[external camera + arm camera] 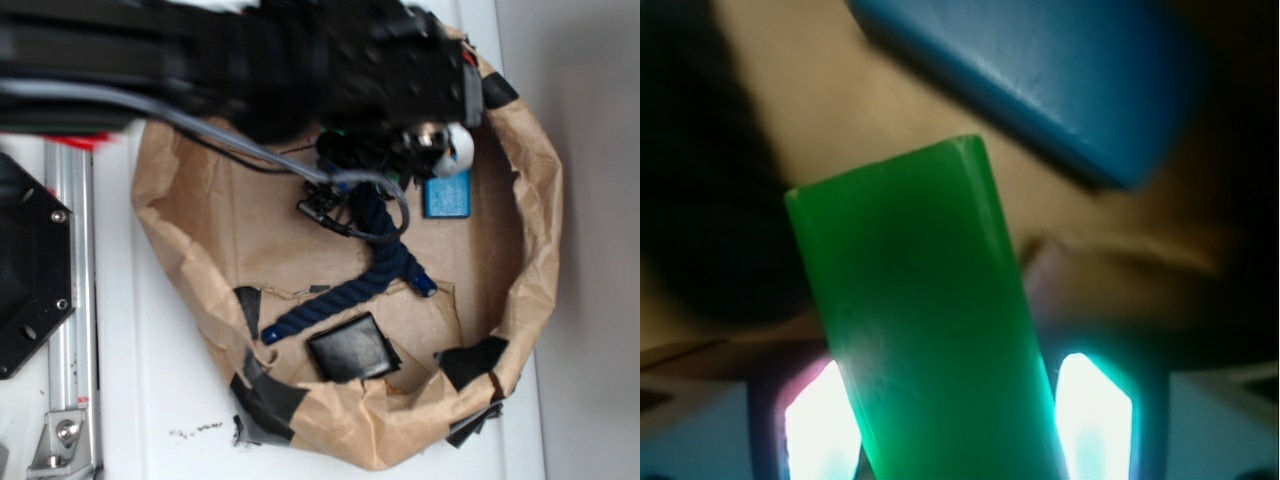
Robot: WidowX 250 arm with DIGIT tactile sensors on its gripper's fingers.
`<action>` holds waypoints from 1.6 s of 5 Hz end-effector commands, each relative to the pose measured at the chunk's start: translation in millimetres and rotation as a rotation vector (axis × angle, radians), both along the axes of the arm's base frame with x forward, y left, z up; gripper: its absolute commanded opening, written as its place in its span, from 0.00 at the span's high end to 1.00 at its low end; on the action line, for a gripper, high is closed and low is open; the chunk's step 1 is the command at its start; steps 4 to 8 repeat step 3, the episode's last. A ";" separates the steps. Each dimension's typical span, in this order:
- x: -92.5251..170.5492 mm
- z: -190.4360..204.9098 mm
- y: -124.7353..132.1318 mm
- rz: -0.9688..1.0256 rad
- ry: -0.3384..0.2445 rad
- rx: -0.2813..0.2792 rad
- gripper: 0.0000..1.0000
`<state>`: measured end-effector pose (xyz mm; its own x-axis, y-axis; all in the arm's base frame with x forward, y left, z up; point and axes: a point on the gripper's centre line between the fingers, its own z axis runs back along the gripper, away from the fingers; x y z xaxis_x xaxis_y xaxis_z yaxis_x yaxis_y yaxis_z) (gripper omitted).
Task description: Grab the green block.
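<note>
the green block [925,320] sits between the fingers of the end effector [958,420], just beside the blue block [1040,75]; whether the fingers pinch it, i cannot tell. it looks stiff, light and smooth, likely slippery, so grip the long flat sides mid-length.

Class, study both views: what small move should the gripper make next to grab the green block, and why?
Probably just tighten the fingers. In the wrist view the green block lies lengthwise between the two bright fingertips, with no gap to be seen on either side, so they may already clamp it. The blue block lies apart, beyond it. The exterior view hides the green block under the arm.
</note>
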<state>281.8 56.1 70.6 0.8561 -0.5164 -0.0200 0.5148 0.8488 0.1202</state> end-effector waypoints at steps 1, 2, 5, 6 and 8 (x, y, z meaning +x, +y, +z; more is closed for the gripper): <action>-27.0 119.5 -28.9 0.547 -0.036 -0.148 1.00; -34.9 141.2 -35.7 0.637 -0.045 -0.203 1.00; -36.0 137.7 -38.7 0.647 -0.068 -0.205 1.00; -36.0 137.7 -38.7 0.647 -0.068 -0.205 1.00; -36.0 137.7 -38.7 0.647 -0.068 -0.205 1.00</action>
